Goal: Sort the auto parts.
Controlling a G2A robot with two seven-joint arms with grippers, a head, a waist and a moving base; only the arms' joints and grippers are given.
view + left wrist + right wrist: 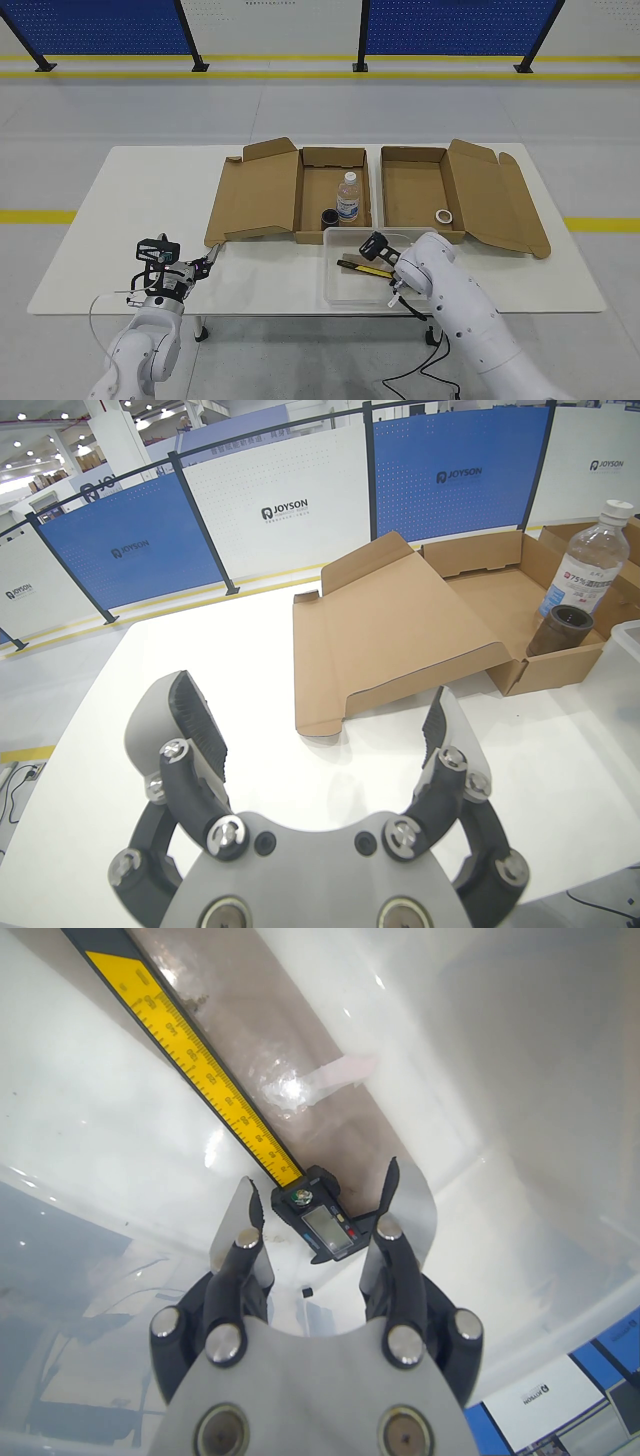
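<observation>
Right gripper (pixel 322 1193) open, jaws straddling the head of the caliper (pixel 220 1098), which lies in the clear bin (pixel 340 290) at the near table edge; one finger possibly touching it. Left gripper (pixel 314 695) open above the near-left table (pixel 120 220). Farther back: left box (pixel 330 158) holds bottle (pixel 348 197) and dark cylinder (pixel 329 217); right box (pixel 410 190) holds tape roll (pixel 444 216).

A black digital caliper (pixel 320 1223) with a yellow scale lies flat and slanted in the clear bin (pixel 335 292) at the table's (pixel 130 230) near edge; a dark hollow cylinder (pixel 329 217) stands upright against the left cardboard box's (pixel 334 157) near wall, just beside an upright clear bottle (pixel 348 197); a pale tape ring (pixel 444 216) lies flat in a near corner of the right cardboard box (pixel 410 155).
</observation>
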